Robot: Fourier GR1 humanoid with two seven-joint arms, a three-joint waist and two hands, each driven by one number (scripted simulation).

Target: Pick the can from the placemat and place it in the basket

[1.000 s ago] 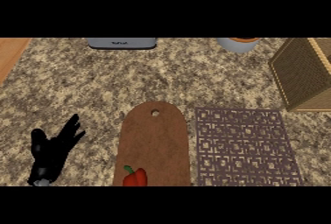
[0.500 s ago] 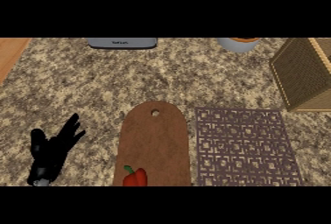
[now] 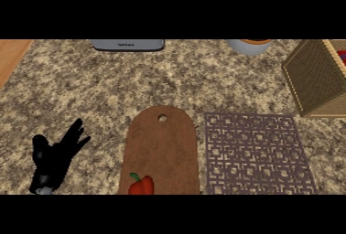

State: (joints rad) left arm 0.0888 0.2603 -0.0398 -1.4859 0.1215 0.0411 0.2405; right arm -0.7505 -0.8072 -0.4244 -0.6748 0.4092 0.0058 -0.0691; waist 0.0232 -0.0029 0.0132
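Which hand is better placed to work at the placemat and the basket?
Probably the right hand, though it is not in view: the placemat and basket lie at the right, while the open left hand rests far left.

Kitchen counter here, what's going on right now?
The can is being put into the basket. The left robot hand rests open on the speckled stone counter, fingers up. The patterned grey placemat has no can on it, and a bit of the can shows in the basket's opening. A red pepper lies on the brown wooden cutting board. The woven wicker basket stands at the right.
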